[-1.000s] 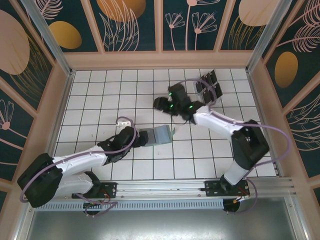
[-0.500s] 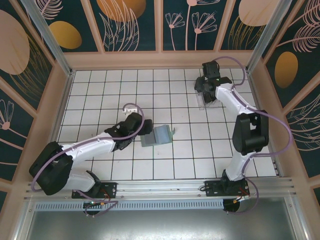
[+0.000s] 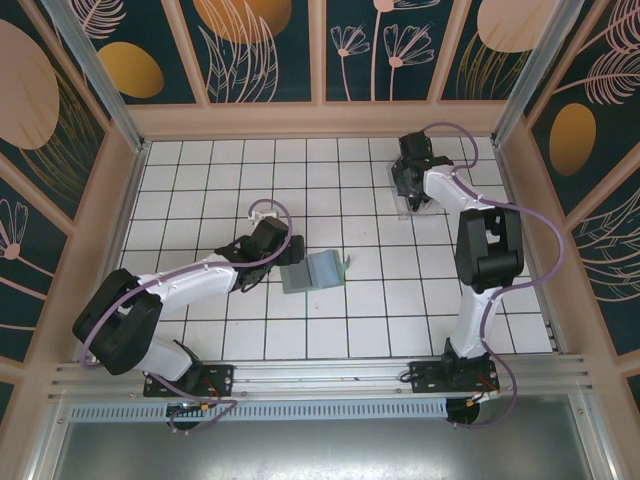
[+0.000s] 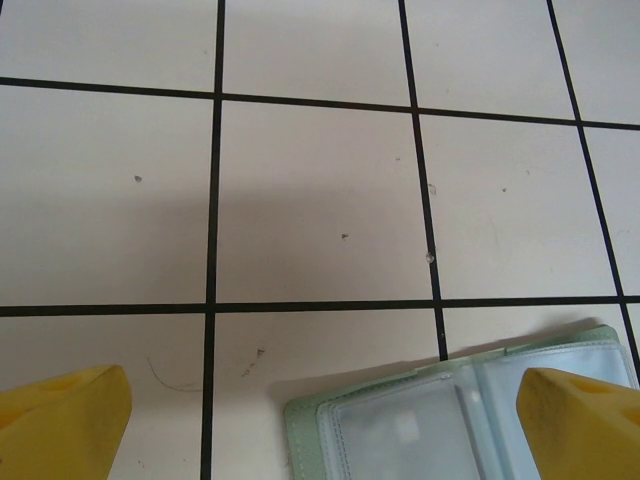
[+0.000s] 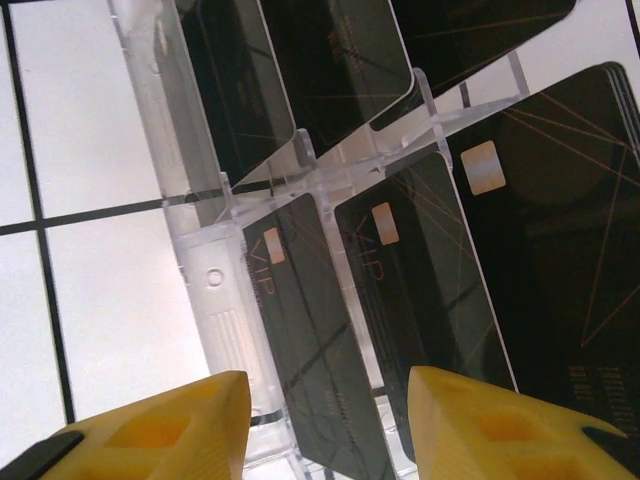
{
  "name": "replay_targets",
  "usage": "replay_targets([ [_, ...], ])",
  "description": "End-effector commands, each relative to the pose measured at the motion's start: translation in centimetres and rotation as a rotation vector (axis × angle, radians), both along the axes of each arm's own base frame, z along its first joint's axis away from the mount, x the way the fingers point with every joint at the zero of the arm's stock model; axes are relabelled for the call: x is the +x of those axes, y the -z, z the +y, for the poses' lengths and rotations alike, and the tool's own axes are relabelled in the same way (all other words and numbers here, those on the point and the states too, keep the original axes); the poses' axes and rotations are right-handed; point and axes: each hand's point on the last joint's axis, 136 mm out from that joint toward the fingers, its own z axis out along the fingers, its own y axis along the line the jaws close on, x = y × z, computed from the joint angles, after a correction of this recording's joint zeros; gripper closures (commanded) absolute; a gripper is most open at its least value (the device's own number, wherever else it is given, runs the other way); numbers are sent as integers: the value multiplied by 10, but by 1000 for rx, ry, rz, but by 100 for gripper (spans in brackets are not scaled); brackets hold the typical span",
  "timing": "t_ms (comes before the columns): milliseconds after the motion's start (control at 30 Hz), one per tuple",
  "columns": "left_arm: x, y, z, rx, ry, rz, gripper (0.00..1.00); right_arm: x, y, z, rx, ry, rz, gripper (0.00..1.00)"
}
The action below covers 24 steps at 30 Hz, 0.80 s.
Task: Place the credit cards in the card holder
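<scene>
Your right gripper (image 5: 325,435) stands partly open. Its yellow fingertips (image 5: 150,430) sit either side of one of the credit cards (image 5: 315,330), with a slim gap on each side. Other cards fill the clear rack (image 5: 190,260) ahead and to the right, and bare tile lies to the left. Your left gripper (image 4: 322,428) is spread wide. The card holder (image 4: 450,420) lies open between its fingers, nearer the right one, with its stitched edge facing free floor ahead.
</scene>
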Motion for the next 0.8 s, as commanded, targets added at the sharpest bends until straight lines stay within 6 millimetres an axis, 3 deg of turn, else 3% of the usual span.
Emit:
replay_targets([
  [0, 3, -3, -1, 10, 11, 0, 1, 8, -1, -7, -36, 11, -7, 55],
  [267, 2, 0, 0, 10, 11, 2, 2, 9, 11, 2, 12, -7, 15, 61],
  [433, 0, 1, 2, 12, 9, 5, 2, 10, 8, 6, 34, -14, 8, 73],
  [767, -1, 3, 2, 12, 10, 10, 1, 11, 8, 9, 74, -24, 5, 83],
])
